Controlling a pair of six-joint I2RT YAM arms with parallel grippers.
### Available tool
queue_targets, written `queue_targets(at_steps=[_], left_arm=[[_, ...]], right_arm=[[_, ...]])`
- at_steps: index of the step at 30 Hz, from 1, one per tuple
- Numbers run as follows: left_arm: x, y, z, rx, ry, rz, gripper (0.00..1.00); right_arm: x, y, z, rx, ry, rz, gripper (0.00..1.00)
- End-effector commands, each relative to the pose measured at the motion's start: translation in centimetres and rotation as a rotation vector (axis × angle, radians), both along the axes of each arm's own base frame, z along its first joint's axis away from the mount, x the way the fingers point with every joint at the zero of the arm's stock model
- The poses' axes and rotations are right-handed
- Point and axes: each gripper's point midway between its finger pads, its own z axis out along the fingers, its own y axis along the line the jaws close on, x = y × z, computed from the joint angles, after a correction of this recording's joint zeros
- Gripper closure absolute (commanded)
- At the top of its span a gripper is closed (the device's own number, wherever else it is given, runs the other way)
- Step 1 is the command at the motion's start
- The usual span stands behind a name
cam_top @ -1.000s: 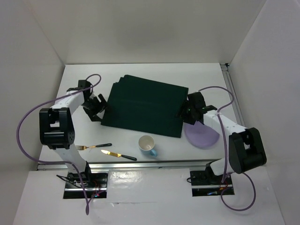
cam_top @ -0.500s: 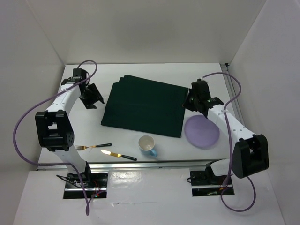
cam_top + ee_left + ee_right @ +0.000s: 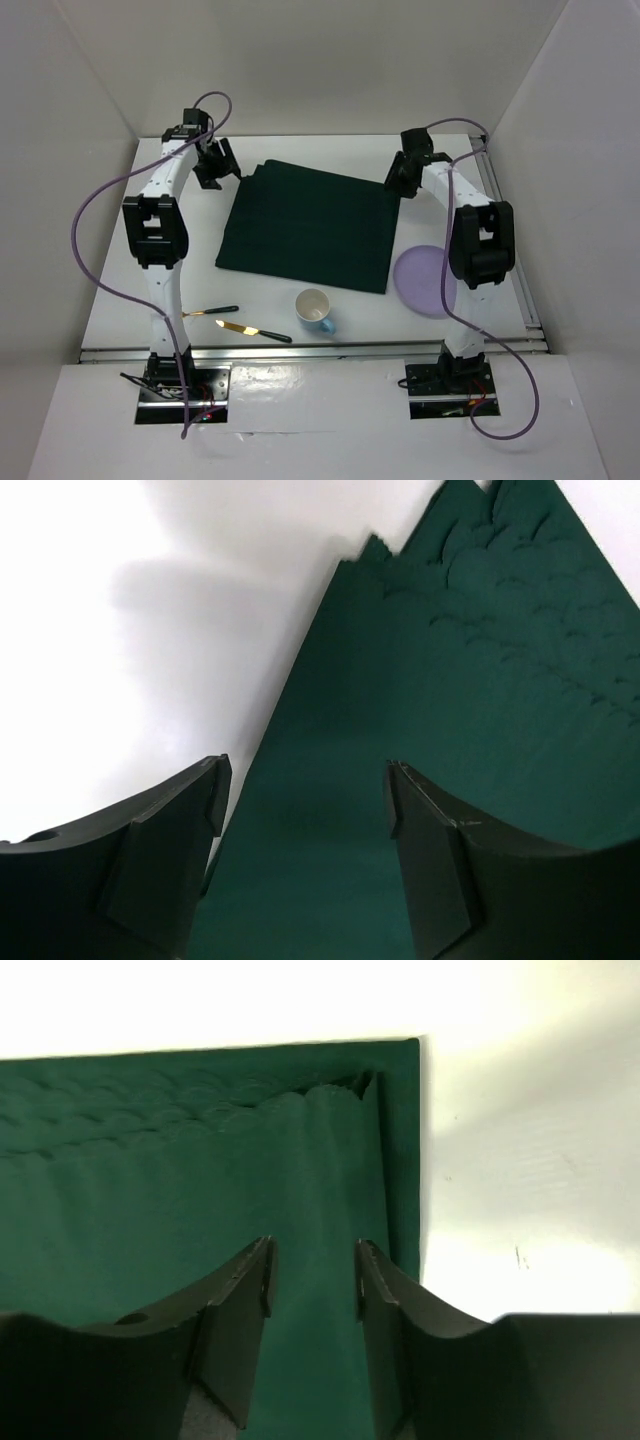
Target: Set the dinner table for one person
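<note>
Overhead, left claw [image 3: 224, 165] and right claw [image 3: 397, 180] gape above corners of green mat [image 3: 305, 228].

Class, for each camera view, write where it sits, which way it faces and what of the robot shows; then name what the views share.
Top external: above and behind the bases, looking down on the dinner table; both arms show, left end effector and right end effector by the far corners of the green mat.
Left wrist: on the left arm, facing down at the mat's edge; open fingers show.
Right wrist: on the right arm, facing down at a mat corner; fingers show.
Shared: the mat.
</note>
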Motion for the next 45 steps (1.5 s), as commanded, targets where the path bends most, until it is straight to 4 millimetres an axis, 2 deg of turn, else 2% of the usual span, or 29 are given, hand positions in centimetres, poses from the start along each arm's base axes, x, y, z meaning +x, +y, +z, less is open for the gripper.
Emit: queue_targets(at_steps=[1,2,3,7,8,10,11,13,15,16,18,19,20,21,22,25,26,27,29,30,33,34,35,37,38,40,41,42,45], left_arm=[[0.9,-0.5,-1.5,0.008,0.019,-0.035,0.21],[1.2,-1.2,-1.9,-0.004,0.011,-0.051,0.21],[1.6,-1.2,-2.8,-0.004,0.012,-0.051,0.19],[3.3,-2.2,-3.9,0.015,-0.026,-0.086,0.17],[3.4,-2.7,-4.3,0.023,-0.025,-0.092,0.17],[4.2,-2.5,-5.1,0.037,-0.032,-0.095,0.17],[4.2,-2.5,-5.1,0.037,-0.032,-0.095,0.17],[4.5,-2.7,-5.7,0.025,-0.035,-0.102,0.19],[4.9,-2.9,-6.3,0.011,-0.037,-0.098,0.23],[5.1,-3.4,-6.0,-0.010,-0.050,-0.110,0.24],[5.1,-3.7,-7.0,-0.031,-0.039,-0.112,0.30],[5.3,-3.7,-6.9,-0.031,-0.048,-0.112,0.31],[5.5,-3.9,-6.7,-0.044,-0.056,-0.110,0.34],[5.5,-4.1,-6.7,-0.052,-0.056,-0.114,0.37],[5.5,-4.1,-6.7,-0.052,-0.056,-0.115,0.43],[5.8,-4.2,-6.5,-0.059,-0.075,-0.120,0.57],[5.8,-4.4,-6.4,-0.067,-0.075,-0.125,0.66],[6.1,-4.6,-5.7,-0.076,-0.095,-0.131,0.70],[6.1,-4.8,-5.9,-0.088,-0.096,-0.128,0.78],[6.1,-4.9,-5.3,-0.097,-0.105,-0.134,0.87],[6.3,-5.3,-4.5,-0.113,-0.125,-0.146,1.00],[6.3,-5.3,-3.9,-0.117,-0.133,-0.139,1.00],[6.3,-5.5,-3.8,-0.125,-0.133,-0.144,1.00],[5.8,-5.6,-3.3,-0.133,-0.131,-0.149,1.00],[5.9,-5.6,-2.1,-0.132,-0.155,-0.151,1.00],[5.5,-6.1,-1.2,-0.132,-0.170,-0.161,1.00],[5.2,-6.1,-1.2,-0.132,-0.169,-0.161,1.00],[5.0,-6.1,0.3,-0.131,-0.190,-0.162,1.00],[4.6,-5.6,1.5,-0.098,-0.210,-0.164,1.00]], right_arm=[[0.3,0.0,-0.4,-0.023,0.036,0.016,0.52],[0.7,0.0,0.1,-0.021,0.017,0.016,0.52],[0.7,0.0,-0.4,-0.022,0.027,0.016,0.51],[1.0,-0.4,-1.8,-0.030,0.047,0.015,0.51],[1.3,-0.4,-1.4,-0.029,0.036,0.014,0.51],[1.4,-0.4,-2.6,-0.038,0.057,0.022,0.51],[1.9,-0.8,-2.3,-0.037,0.051,0.013,0.51],[2.0,-1.0,-2.2,-0.052,0.054,0.012,0.51],[2.2,-1.0,-3.0,-0.054,0.068,0.013,0.51],[2.5,-1.0,-2.6,-0.058,0.056,0.020,0.51],[2.6,-1.0,-3.4,-0.061,0.074,0.020,0.51],[3.1,-0.9,-2.8,-0.058,0.058,0.020,0.51],[2.8,-1.2,-3.6,-0.071,0.079,0.013,0.51],[3.2,-1.4,-3.5,-0.082,0.072,0.004,0.51],[3.5,-1.9,-3.2,-0.087,0.063,0.003,0.51],[3.7,-2.3,-4.0,-0.111,0.078,-0.001,0.51],[3.7,-2.3,-4.0,-0.111,0.078,-0.001,0.51],[3.5,-2.5,-4.8,-0.121,0.100,-0.006,0.51],[3.4,-2.5,-5.3,-0.123,0.111,-0.005,0.54],[3.6,-2.4,-5.2,-0.121,0.100,-0.006,0.56],[3.5,-2.1,-5.5,-0.110,0.102,0.016,0.68],[3.7,-1.8,-5.4,-0.096,0.094,0.025,0.81],[3.7,-1.8,-5.6,-0.096,0.091,0.025,0.88],[3.9,-1.8,-4.6,-0.093,0.071,0.024,1.00],[4.2,-1.9,-4.0,-0.099,0.051,0.017,1.00],[4.0,-2.2,-3.5,-0.110,0.037,0.007,1.00],[4.0,-2.4,-2.6,-0.108,0.011,-0.007,1.00],[4.0,-2.5,-2.0,-0.114,-0.005,-0.015,1.00],[4.0,-3.2,-0.1,-0.109,-0.054,-0.040,1.00]])
